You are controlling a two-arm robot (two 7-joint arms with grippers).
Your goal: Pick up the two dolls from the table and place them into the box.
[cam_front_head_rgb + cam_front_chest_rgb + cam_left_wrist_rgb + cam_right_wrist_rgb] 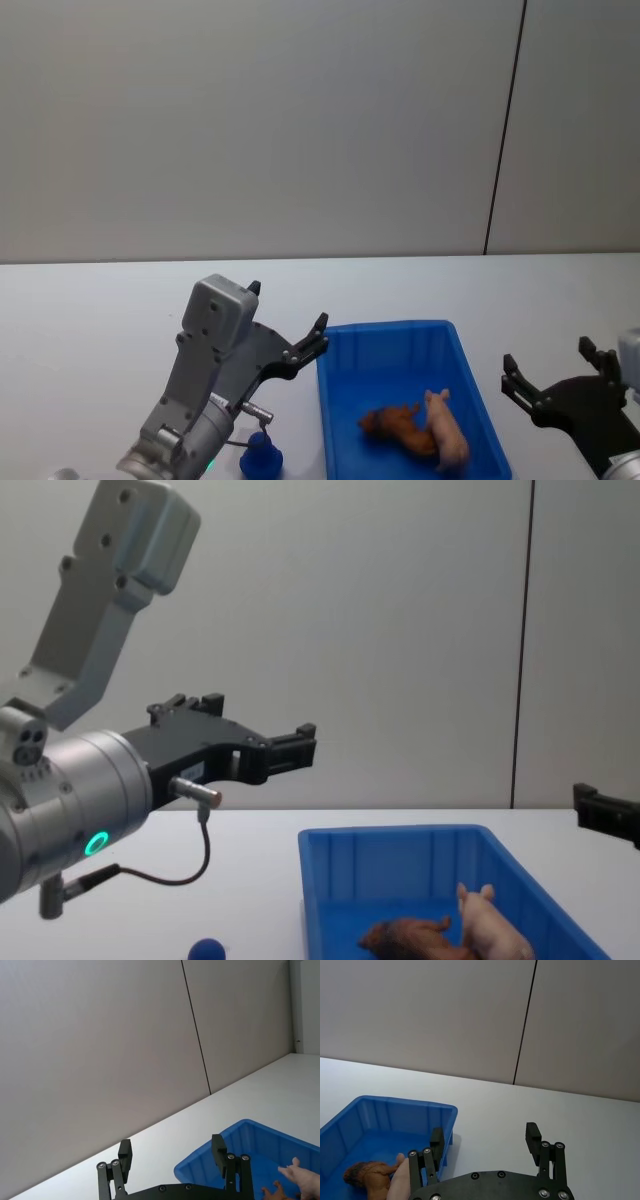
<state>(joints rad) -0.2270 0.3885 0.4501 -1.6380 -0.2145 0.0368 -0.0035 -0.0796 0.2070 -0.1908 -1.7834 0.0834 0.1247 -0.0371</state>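
Left gripper (290,310) is up close and raised over the table (100,320), just off the box's (390,326) far left corner. Its claw is spread wide with nothing in it. Right gripper (548,360) hangs off the box's right side, toward the table's near edge, claw also wide apart and empty. Both dolls are in the box, down at its near end. Lion (395,425) lies toward the middle, and pig (447,432) is pressed against it on the right-wall side. Small blue thing (261,458) sits on the table by the box's near left corner.
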